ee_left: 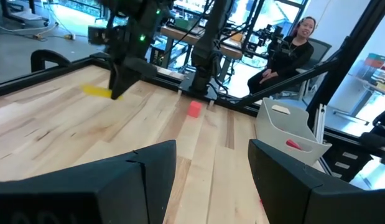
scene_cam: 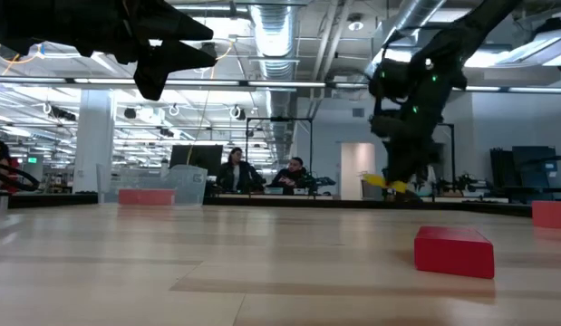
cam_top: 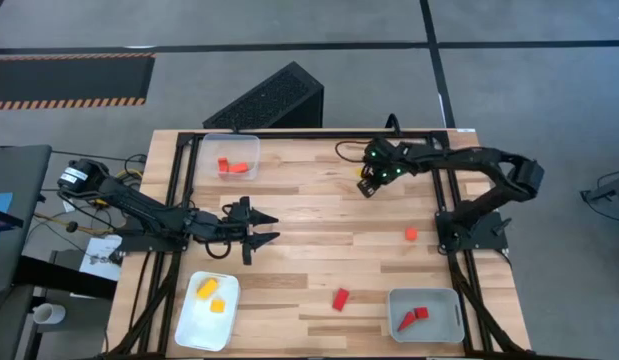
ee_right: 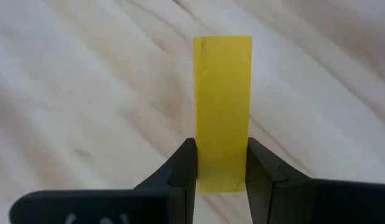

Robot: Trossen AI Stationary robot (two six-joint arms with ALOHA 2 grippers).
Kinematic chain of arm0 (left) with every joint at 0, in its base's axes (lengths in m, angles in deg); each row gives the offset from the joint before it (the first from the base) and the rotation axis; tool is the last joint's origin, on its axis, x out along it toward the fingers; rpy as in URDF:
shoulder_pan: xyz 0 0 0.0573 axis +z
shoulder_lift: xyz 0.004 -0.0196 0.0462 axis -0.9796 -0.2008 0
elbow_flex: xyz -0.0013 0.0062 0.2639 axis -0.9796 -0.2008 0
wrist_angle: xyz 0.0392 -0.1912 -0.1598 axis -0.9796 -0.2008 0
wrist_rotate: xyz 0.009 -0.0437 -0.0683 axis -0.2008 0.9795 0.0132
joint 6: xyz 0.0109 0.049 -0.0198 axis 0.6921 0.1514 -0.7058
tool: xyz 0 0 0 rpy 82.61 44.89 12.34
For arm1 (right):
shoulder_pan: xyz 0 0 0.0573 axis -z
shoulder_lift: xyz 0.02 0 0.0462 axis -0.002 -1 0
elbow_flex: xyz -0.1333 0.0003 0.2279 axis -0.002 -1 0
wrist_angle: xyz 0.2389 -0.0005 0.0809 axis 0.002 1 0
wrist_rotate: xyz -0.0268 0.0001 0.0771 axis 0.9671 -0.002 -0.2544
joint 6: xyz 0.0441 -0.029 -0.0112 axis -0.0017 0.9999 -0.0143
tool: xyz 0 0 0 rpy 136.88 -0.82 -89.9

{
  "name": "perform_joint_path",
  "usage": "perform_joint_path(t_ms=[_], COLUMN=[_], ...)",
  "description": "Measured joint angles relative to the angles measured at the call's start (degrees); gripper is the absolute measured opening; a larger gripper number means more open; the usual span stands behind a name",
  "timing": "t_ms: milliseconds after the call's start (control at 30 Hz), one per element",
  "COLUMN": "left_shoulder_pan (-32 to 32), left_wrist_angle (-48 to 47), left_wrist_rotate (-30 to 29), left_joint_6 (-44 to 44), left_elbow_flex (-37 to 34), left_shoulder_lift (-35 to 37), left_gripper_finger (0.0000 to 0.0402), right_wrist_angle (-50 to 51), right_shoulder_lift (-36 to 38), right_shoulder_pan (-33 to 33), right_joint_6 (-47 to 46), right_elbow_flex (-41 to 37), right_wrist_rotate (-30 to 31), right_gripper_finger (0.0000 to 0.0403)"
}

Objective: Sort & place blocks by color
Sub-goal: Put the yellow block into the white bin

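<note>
Nearest to the low camera lies a red block (scene_cam: 454, 251) flat on the wooden table (cam_top: 319, 225), with bare wood all around it; in the high view it (cam_top: 340, 299) sits near the front edge, between the two front trays.

The right gripper (ee_right: 221, 163) grasps a yellow bar (ee_right: 222, 112) between its two fingers, which press on the long sides of the bar. In the low view the bar (scene_cam: 382, 182) hangs above the table, not touching it, and sticks out sideways from the gripper. The right arm reaches from its base at the right edge across to the back middle of the table, with the gripper (cam_top: 370, 184) pointing down. Below it the wood is free.

The left gripper (cam_top: 257, 229) hovers over the middle-left of the table, its fingers (ee_left: 139, 180) spread wide and holding nothing. The arm is stretched well above the table from the left edge toward the centre.

A small orange cube (cam_top: 411, 234) lies alone on the right part, close to the right arm's base. The clear tray (cam_top: 228, 157) at the back left corner holds red pieces (cam_top: 232, 166). The white tray (cam_top: 194, 325) at the front left holds yellow and orange pieces (cam_top: 211, 294). The grey tray (cam_top: 449, 300) at the front right holds red wedges (cam_top: 413, 317). The middle of the table is wide open between the trays.

Behind the table, in the room, people (scene_cam: 236, 169) sit at desks.
</note>
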Motion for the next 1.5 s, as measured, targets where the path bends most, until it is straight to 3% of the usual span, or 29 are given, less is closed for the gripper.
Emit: perform_joint_path(t_ms=[200,433,567,1200,1500], left_shoulder_pan=[0.0,-0.1,-0.8,0.1,0.1], left_wrist_angle=[0.1,3.0,3.2,3.2,3.2], left_wrist_rotate=[0.0,0.1,0.0,-2.1,-4.4], left_joint_6=[-0.8,-8.6,-10.2,-15.2,-12.5], left_elbow_flex=[0.0,0.0,0.0,0.0,0.0], left_shoulder_lift=[0.0,0.0,0.0,0.0,0.0], left_gripper_finger=[0.0185,0.0185,0.0185,0.0185,0.0185], right_wrist_angle=[-13.7,-44.1,-51.7,-52.1,-52.1], right_shoulder_lift=[4.0,4.1,3.1,3.0,3.1], right_shoulder_pan=[-9.8,-21.9,-26.6,-29.3,-29.3], right_joint_6=[-0.4,-4.2,-2.9,-1.7,-1.8], right_elbow_flex=[-0.4,-3.0,-3.0,-3.0,-3.0], right_wrist_rotate=[-1.5,-1.2,-1.1,-0.7,-0.7], right_gripper_finger=[0.0101,0.0105,0.0105,0.0107,0.0107])
